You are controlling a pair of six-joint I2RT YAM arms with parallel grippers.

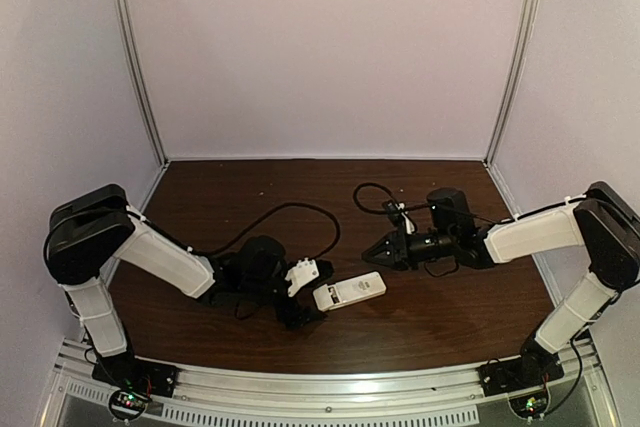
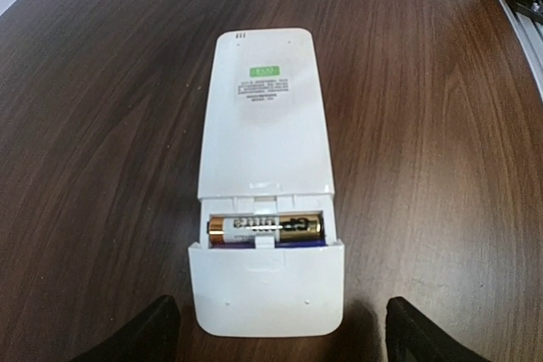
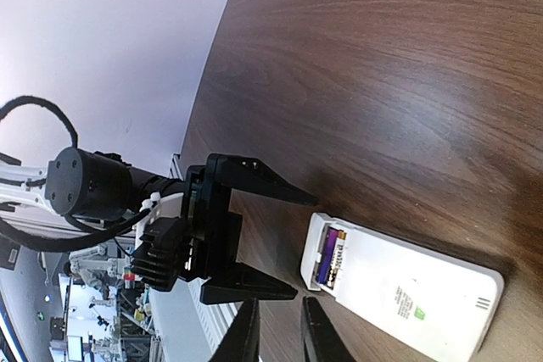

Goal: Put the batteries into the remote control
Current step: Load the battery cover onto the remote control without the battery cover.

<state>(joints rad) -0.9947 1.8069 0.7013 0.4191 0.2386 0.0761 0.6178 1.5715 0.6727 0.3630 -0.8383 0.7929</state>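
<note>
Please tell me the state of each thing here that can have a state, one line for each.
remote control: lying back up, battery bay uncovered.
battery cover: slid back, not closed.
battery: seated crosswise in the bay.
left gripper: open, straddling the cover's end, holding nothing.
right gripper: nearly shut, holding nothing.
</note>
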